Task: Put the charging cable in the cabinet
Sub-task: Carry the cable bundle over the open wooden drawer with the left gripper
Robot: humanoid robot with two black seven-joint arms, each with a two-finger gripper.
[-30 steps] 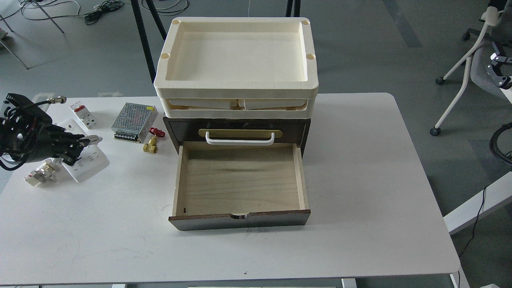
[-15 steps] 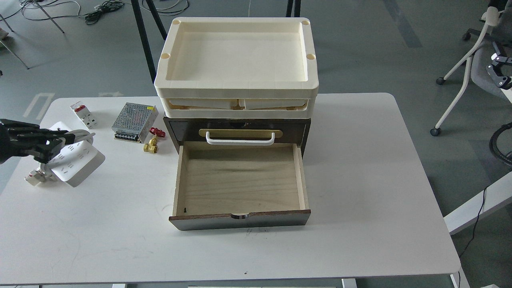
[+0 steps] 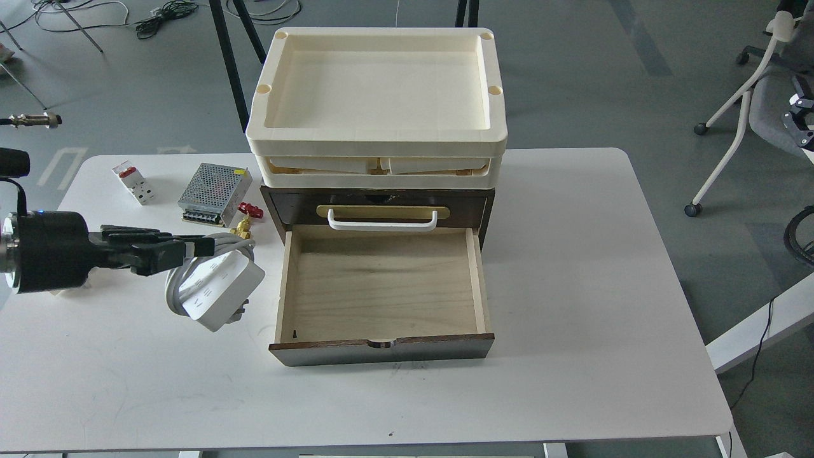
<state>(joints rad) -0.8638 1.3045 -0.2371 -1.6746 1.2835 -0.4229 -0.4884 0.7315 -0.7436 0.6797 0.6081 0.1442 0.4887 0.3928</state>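
Note:
My left gripper (image 3: 200, 245) is shut on the charging cable (image 3: 219, 289), a white power strip with a thick white cord coiled round it. It holds the strip tilted in the air above the table, just left of the open drawer. The cabinet (image 3: 378, 207) is a dark brown unit in the middle of the table. Its pale plywood drawer (image 3: 381, 283) is pulled out toward me and holds nothing. A white bar handle (image 3: 381, 222) sits on the closed front above it. My right gripper is not in view.
Cream plastic trays (image 3: 376, 137) are stacked on the cabinet. A perforated metal box (image 3: 213, 185), a small white block with a red switch (image 3: 132, 183) and a brass valve with a red handle (image 3: 245, 219) lie on the white table (image 3: 572, 286) left of the cabinet.
My left gripper has lifted the charging cable off the table's left edge and carried it right, to just beside the open drawer. The small plug that lay under it is hidden now.

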